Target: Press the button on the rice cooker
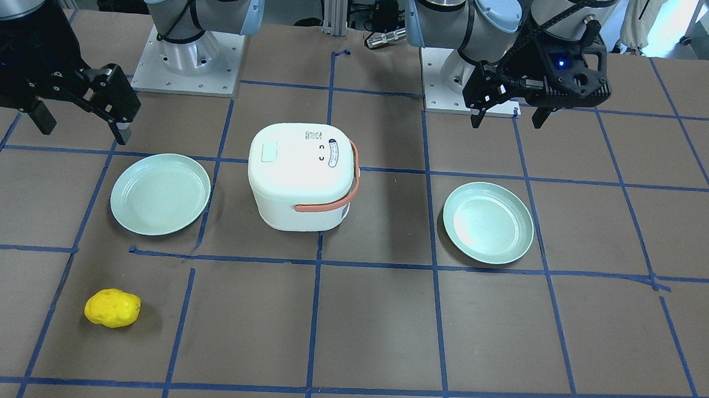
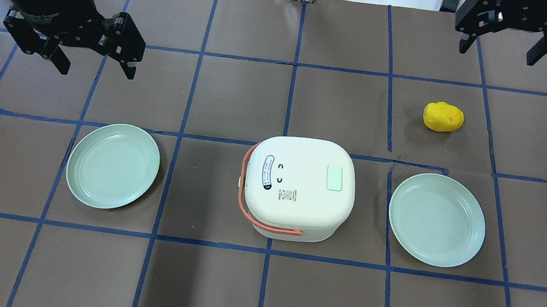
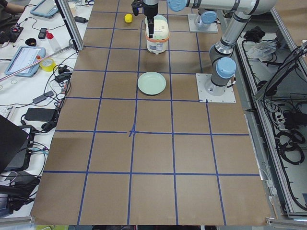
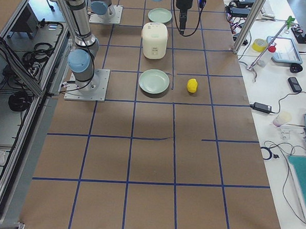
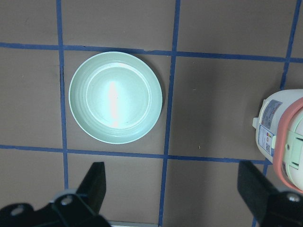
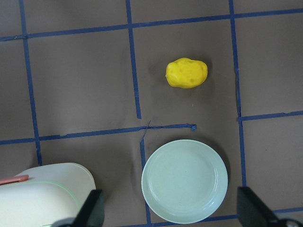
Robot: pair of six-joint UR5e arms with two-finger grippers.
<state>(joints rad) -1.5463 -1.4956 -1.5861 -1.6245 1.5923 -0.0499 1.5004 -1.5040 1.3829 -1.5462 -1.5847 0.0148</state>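
Note:
The white rice cooker (image 2: 301, 188) with a salmon handle stands mid-table, lid shut. Its pale green button (image 2: 334, 178) sits on the lid, on the side toward my right arm; it also shows in the front-facing view (image 1: 270, 152). My left gripper (image 2: 97, 69) is open and empty, raised above the table, off to the cooker's left and farther from my base. My right gripper (image 2: 497, 52) is open and empty, high over the far right of the table. The left wrist view shows the cooker's edge (image 5: 284, 137) at its right.
Two pale green plates flank the cooker, one on my left (image 2: 113, 165) and one on my right (image 2: 436, 219). A yellow potato-like toy (image 2: 443, 117) lies beyond the right plate. Cables and tools lie along the table's far edge.

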